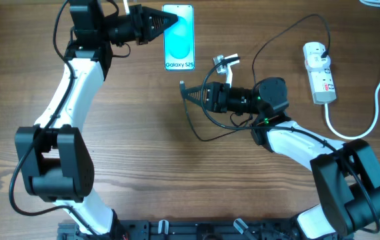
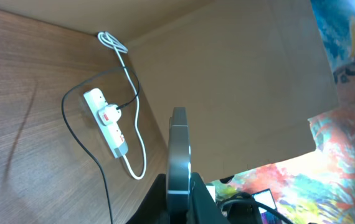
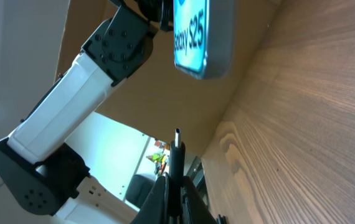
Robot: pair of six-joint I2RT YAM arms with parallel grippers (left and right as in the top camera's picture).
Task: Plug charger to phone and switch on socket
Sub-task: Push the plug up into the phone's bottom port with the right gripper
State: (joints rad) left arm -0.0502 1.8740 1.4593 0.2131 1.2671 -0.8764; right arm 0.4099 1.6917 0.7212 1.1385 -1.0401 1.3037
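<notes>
Overhead view: the phone [image 1: 179,37] is held in the air above the table [image 1: 143,153], screen up, with its "Galaxy S25" end facing the robot. The left gripper [image 1: 165,24] is closed on the phone's upper left edge and steadies it. The right gripper [image 1: 187,91] is below and just right of the phone's near end, apart from it, with its jaws closed on the free end of the charger [image 1: 270,41]. The black cable runs from there to the socket [image 1: 320,73] on the right, where a white cord [image 1: 377,100] leaves the strip. Left wrist view: the phone [image 2: 179,149] appears edge-on, pinched between the fingers. The white plug [image 2: 110,114] is seated in the socket [image 2: 106,121]. The switch position cannot be read. Right wrist view: the connector tip [image 3: 177,140] projects from the closed fingers [image 3: 171,186] and points toward the phone's bottom edge [image 3: 196,37], with a clear gap between them. The phone is raised clear of the wood. The step in hand is judged to be mating the connector to the phone. The next move calls for aligning the tip with the port on the bottom edge, then advancing straight along the phone's long axis while the left gripper resists the push. Switching on the socket is judged to come after that.
</notes>
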